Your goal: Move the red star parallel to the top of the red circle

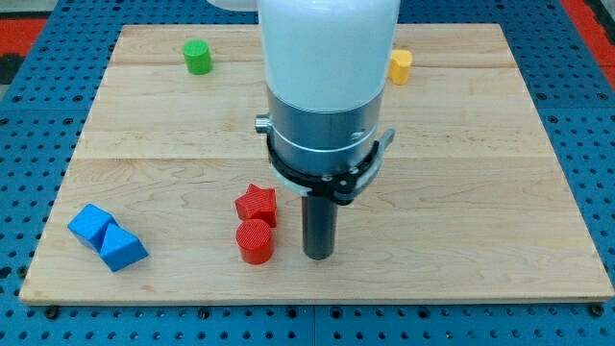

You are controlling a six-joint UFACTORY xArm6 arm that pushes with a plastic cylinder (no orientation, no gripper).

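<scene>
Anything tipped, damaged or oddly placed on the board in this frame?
Nothing stands out. The red star sits touching the red circle, with my tip just to their right in the view. The two blue blocks, green cylinder and yellow block rest flat, undamaged.

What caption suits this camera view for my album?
My tip rests right of the red circle, with the red star directly above it.
</scene>
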